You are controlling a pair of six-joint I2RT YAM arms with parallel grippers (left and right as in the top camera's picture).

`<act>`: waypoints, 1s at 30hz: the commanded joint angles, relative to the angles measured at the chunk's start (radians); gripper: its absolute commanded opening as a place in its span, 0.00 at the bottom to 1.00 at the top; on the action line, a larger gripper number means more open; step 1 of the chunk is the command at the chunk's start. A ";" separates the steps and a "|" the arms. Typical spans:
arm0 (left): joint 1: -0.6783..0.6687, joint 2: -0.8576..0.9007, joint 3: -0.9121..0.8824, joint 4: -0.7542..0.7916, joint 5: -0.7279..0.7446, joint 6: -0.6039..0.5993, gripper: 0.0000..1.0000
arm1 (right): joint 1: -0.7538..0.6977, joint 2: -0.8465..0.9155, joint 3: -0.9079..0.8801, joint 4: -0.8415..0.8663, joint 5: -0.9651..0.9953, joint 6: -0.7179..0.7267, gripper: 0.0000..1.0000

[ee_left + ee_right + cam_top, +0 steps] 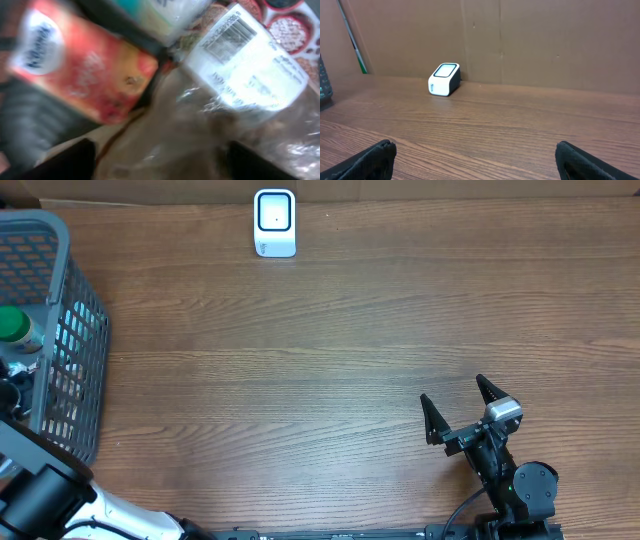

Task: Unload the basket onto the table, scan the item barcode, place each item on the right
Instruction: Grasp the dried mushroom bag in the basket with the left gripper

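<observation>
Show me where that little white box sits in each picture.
Overhead: the white box at the top edge, left of centre.
Left wrist: not in it.
Right wrist: the white box left of centre, near the cardboard wall.
Shared landmark: the wooden table.

**Setting:** robotics lab station staged as a shop checkout.

**Evidence:**
- Wood-grain bench (330, 370).
- Brown cardboard backdrop (545, 40) standing along the bench's far edge.
- White barcode scanner (274, 223) on the bench, just in front of that backdrop.
- Grey plastic shopping basket (70, 330) at the left edge, holding packaged groceries:
  - green-capped bottle (14, 326)
  - red packet (85, 70), blurred
  - clear bag (210, 135) with a printed barcode label (250, 65)
- Black robot arm (520, 485) mounted at the near edge.
</observation>
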 commanded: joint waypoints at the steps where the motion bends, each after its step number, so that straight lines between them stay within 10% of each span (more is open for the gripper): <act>1: 0.003 0.039 -0.011 0.000 0.005 0.018 0.61 | -0.002 -0.011 -0.011 0.005 0.007 -0.003 1.00; 8: 0.003 0.033 0.025 -0.015 0.029 0.006 0.05 | -0.002 -0.011 -0.011 0.005 0.006 -0.003 1.00; 30: 0.001 0.008 0.438 -0.383 0.152 -0.054 0.04 | -0.002 -0.011 -0.011 0.005 0.006 -0.003 1.00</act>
